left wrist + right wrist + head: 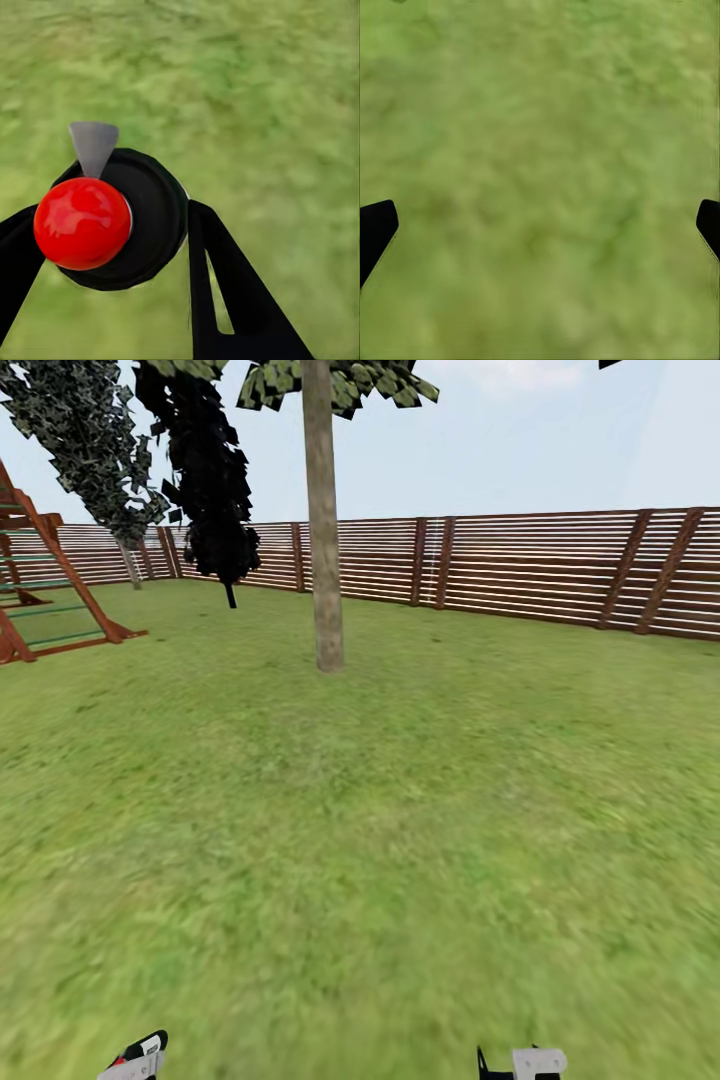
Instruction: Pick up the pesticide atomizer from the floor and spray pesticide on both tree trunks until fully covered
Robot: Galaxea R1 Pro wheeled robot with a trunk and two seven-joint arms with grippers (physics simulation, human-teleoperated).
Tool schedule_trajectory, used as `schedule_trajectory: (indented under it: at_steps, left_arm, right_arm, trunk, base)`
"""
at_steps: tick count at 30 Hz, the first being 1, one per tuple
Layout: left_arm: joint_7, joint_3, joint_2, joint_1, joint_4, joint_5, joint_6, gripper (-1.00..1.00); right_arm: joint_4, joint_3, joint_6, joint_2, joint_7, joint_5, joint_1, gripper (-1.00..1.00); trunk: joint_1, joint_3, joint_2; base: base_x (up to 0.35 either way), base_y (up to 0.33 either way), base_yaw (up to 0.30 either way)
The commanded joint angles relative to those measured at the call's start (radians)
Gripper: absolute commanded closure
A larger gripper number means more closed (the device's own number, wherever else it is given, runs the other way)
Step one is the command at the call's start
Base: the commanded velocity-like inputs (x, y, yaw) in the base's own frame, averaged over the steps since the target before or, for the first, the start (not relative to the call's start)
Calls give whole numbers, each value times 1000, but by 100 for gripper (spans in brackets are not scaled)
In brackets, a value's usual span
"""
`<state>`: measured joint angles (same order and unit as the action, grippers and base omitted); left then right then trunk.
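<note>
Where things stand: the robot faces a wide lawn point(380, 840) ringed by a slatted wooden fence point(540, 565), with one tree trunk point(323, 520) standing upright well ahead, a little left of centre.

Sprayer: the atomizer point(124, 219) is off the floor, between the two dark fingers of the left gripper point(112, 247). In the left wrist view it is seen end-on: a round black body, a glossy red knob point(82, 223) facing the camera and a grey wedge-shaped nozzle point(94, 146) poking past the rim.

Left gripper: closed around the sprayer's black body, one finger point(225, 292) pressed to its side, the other at the far edge by the knob.

Right gripper: point(540, 225) spread wide with nothing in it, only its two dark tips showing over grass.

Pointing: the long axis seems to run toward the wrist camera, so the bottle reads as a circle; the nozzle aims out sideways from that axis, over grass, not at the trunk.

Handling, my guess: a stiff, smooth plastic bottle, fairly light, likely to twist in a two-finger hold. The round body is the sensible place to hold.

Other sights: a dark conifer point(215, 480) and a reddish wooden climbing frame point(50, 585) stand to the left.
</note>
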<state>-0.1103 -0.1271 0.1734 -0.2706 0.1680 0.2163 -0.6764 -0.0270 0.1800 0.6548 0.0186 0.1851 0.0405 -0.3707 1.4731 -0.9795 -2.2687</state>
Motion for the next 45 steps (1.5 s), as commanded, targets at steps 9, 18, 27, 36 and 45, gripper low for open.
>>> schedule_trajectory:
  at_steps: [9,18,27,36,45]
  left_arm:
    - [-11,-5,1,-1,-1,8,-2,100]
    - [-11,-5,0,-1,-1,8,-2,100]
    - [-12,-5,0,-1,-1,8,-2,100]
    - [-11,-5,0,-1,-1,8,0,100]
    - [-10,-5,1,-1,-1,8,-1,100]
  right_arm:
    - [1,9,2,0,5,4,0,-100]
    - [0,9,2,0,5,4,0,-100]
    - [0,9,2,0,5,4,0,-100]
    - [1,9,2,0,5,4,0,-100]
    - [0,9,2,0,5,4,0,-100]
  trunk:
    - [0,-1,0]
    - [0,-1,0]
    - [0,-1,0]
    - [0,-1,0]
    - [0,-1,0]
  base:
    - [339,0,0]
    - [339,0,0]
    - [339,0,0]
    - [339,0,0]
    - [339,0,0]
